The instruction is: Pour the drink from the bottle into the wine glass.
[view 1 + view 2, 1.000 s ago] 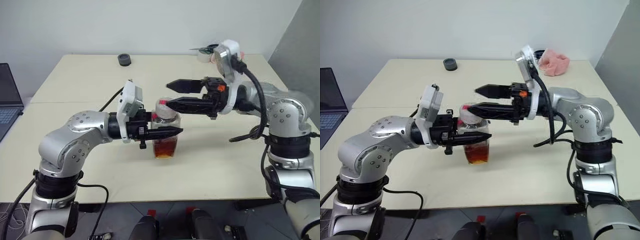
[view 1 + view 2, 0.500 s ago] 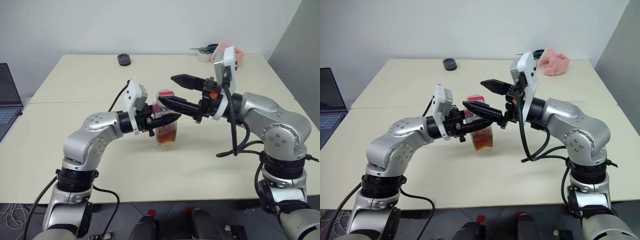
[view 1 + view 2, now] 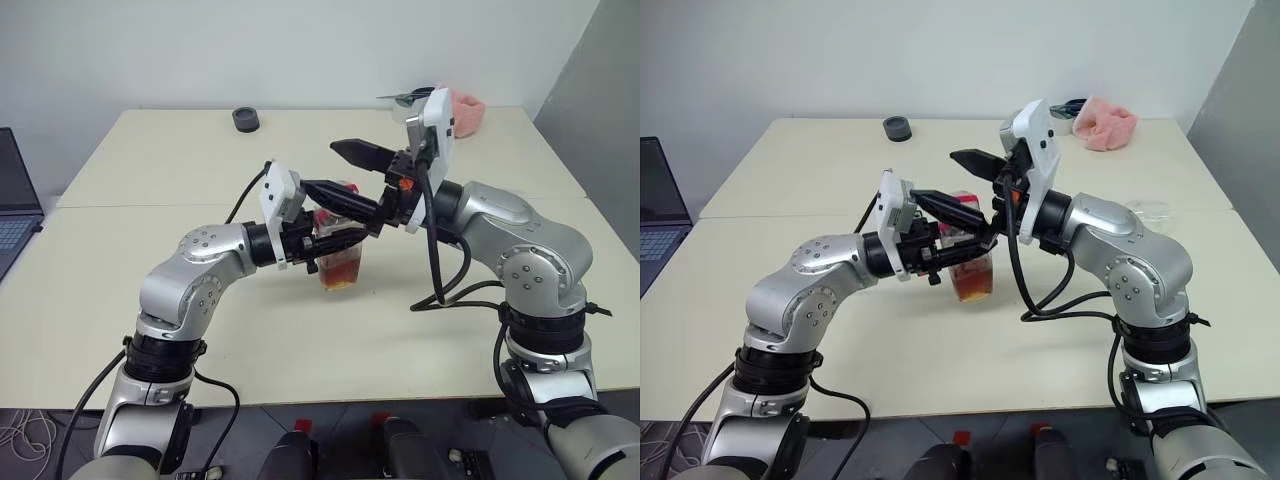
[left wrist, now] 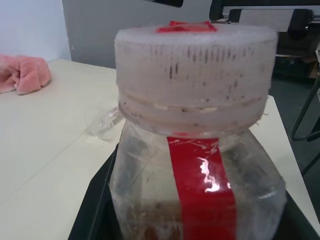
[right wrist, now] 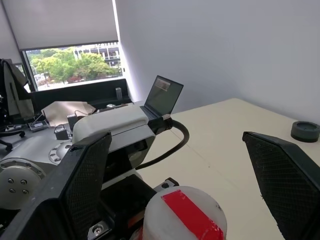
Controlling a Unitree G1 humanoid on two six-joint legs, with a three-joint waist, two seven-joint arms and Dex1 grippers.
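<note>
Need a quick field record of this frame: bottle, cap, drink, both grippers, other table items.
bottle: small clear plastic bottle with red label strip, held upright above beige table
cap: whitish with red top, on
drink: amber liquid, low in bottle
left gripper: shut on bottle
right gripper: open, fingers either side of cap
other: pink cloth, dark round object, laptop

Pale cream table [image 3: 150, 330], seam across its middle, set against a plain white wall [image 3: 250, 50]. Grey panel [image 3: 600, 80] at far right. Window [image 5: 75, 65] giving daylight, trees outside, roller blind half down.
</note>
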